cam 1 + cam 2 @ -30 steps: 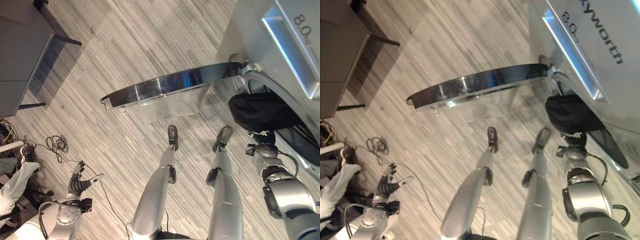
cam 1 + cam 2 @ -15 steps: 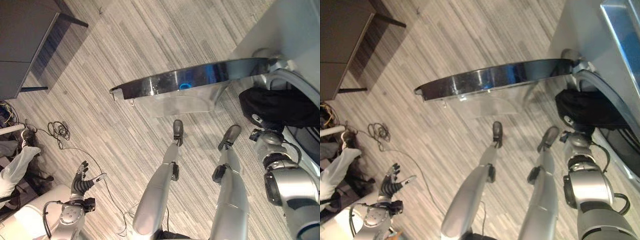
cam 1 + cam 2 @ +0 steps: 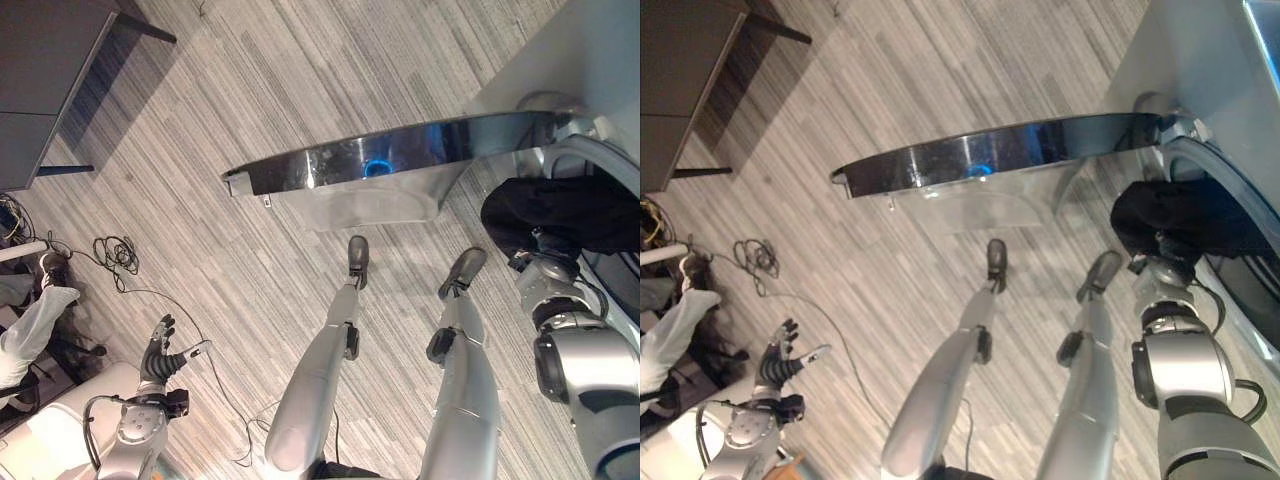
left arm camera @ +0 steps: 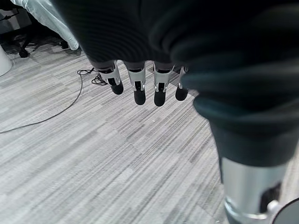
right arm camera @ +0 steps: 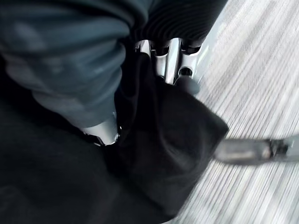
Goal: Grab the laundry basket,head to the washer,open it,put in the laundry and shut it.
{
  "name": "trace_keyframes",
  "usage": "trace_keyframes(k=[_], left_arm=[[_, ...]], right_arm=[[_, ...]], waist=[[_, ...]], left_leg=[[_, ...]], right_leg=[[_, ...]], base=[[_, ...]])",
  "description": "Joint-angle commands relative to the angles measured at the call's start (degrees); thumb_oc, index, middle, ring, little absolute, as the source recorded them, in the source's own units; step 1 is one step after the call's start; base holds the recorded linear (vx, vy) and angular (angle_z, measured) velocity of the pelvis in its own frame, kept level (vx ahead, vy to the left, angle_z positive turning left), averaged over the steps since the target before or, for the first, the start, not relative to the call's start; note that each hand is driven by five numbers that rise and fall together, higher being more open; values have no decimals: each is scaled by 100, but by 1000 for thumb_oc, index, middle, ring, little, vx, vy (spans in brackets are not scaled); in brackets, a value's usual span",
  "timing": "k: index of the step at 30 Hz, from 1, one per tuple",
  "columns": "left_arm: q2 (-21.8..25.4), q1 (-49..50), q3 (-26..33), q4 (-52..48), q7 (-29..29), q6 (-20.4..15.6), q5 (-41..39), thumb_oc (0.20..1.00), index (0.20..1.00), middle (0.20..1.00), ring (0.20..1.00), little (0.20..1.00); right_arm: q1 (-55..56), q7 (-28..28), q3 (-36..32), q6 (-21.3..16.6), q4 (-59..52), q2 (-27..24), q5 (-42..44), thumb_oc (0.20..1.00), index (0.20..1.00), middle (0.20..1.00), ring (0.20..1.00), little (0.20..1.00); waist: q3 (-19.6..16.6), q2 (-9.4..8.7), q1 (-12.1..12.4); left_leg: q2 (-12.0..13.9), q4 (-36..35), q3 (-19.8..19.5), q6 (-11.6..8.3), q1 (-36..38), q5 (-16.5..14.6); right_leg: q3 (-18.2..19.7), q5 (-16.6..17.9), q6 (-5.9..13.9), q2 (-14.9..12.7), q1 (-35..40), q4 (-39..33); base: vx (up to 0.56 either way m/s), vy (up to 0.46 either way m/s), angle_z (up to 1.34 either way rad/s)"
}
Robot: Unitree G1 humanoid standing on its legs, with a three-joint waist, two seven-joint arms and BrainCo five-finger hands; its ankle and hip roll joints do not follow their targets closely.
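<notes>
A: Right wrist view: the right hand (image 5: 173, 56) has its fingers curled into the black laundry (image 5: 163, 154), pinching the cloth, which bunches just past the fingertips.

B: And from the head?

A: That dark bundle sits at the washer (image 3: 590, 60) opening, directly ahead of the right hand, with the washer door (image 3: 350, 170) swung wide open beside it, towards the robot's left.

B: So the loading step?

A: That is my reading. Next, I'd judge, it must push the cloth fully past the rim, let go, draw back, then swing the door shut.

B: The left hand (image 3: 165, 352)?

A: Fingers spread, holding nothing, high over bare floor (image 3: 300, 60), well apart from the washer.
</notes>
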Motion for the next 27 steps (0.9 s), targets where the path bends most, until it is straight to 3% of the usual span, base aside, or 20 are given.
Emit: trace_keyframes(k=[1, 9, 11, 13, 15, 16, 17, 23, 26, 27], left_arm=[[-113, -193, -150, 155, 204, 24, -163, 1000, 1000, 1000, 1000, 1000], [-147, -100, -148, 336, 178, 107, -212, 1000, 1000, 1000, 1000, 1000], [-155, -56, -175, 382, 152, 114, -204, 1000, 1000, 1000, 1000, 1000], [-140, -57, -195, 389, 163, 97, -186, 1000, 1000, 1000, 1000, 1000], [-113, -100, -213, 402, 197, 58, -129, 1000, 1000, 1000, 1000, 1000], [-59, -61, -148, 297, 185, 17, -107, 1000, 1000, 1000, 1000, 1000], [-42, -36, -107, 268, 178, 11, -92, 1000, 1000, 1000, 1000, 1000], [29, 92, -55, 79, 189, -3, -48, 1000, 1000, 1000, 1000, 1000], [109, 39, -168, 45, 144, -3, -93, 1000, 1000, 1000, 1000, 1000], [82, 34, -166, 49, 142, -6, -98, 1000, 1000, 1000, 1000, 1000]], right_arm=[[-366, -20, 133, -768, -661, 11, 519, 200, 200, 200, 200, 200], [165, -290, -534, -1594, -2534, 430, 1065, 200, 200, 200, 200, 200], [131, -795, -1070, -1829, -2924, -44, 755, 200, 200, 200, 200, 200], [86, -1014, -1179, -1841, -2944, -255, 555, 200, 200, 200, 200, 200], [-127, -1563, -1277, -1593, -2690, -983, -59, 200, 200, 200, 200, 200], [-256, -1805, -1204, -1190, -2338, -1678, -500, 200, 200, 200, 200, 200], [-297, -1910, -1139, -962, -2114, -2031, -726, 200, 200, 200, 200, 200], [-811, -1942, -585, -411, -1081, -3138, -1077, 200, 200, 200, 200, 200], [-1510, -1697, 526, -26, -566, -3532, -1656, 200, 200, 200, 200, 200], [-1614, -1681, 619, -21, -520, -3542, -1657, 200, 200, 200, 200, 200]], waist=[[334, 512, -192], [332, 316, -395], [321, 265, -466], [321, 264, -462], [306, 303, -428], [291, 336, -413], [287, 348, -404], [236, 453, -337], [193, 450, -217], [197, 466, -229]], left_leg=[[352, 280, 37, -332, 607, -617], [355, 264, 107, -351, 991, -711], [353, 312, 106, -345, 1062, -757], [352, 322, 96, -344, 1075, -767], [352, 321, 79, -352, 1074, -761], [362, 318, 86, -358, 1054, -737], [369, 319, 92, -369, 1046, -721], [412, 236, 107, -418, 1019, -616], [469, 129, 132, -458, 1008, -505], [471, 124, 140, -460, 1003, -502]], right_leg=[[-9, -539, 183, 179, 404, -33], [-20, -454, 194, 211, 917, -302], [4, -469, 201, 216, 1016, -322], [8, -479, 205, 213, 1036, -324], [9, -513, 219, 186, 1035, -311], [14, -543, 224, 173, 1000, -274], [16, -563, 224, 166, 977, -247], [63, -656, 211, 172, 802, -72], [78, -705, 190, 191, 628, 27], [86, -709, 187, 193, 612, 36]], base=[[4, 24, -3], [0, 0, 0], [0, 0, 0], [0, 0, 0], [6, -47, 1], [7, -52, 1], [7, -39, 2], [11, -37, 1], [-10, -66, -1], [-13, -42, -6]])
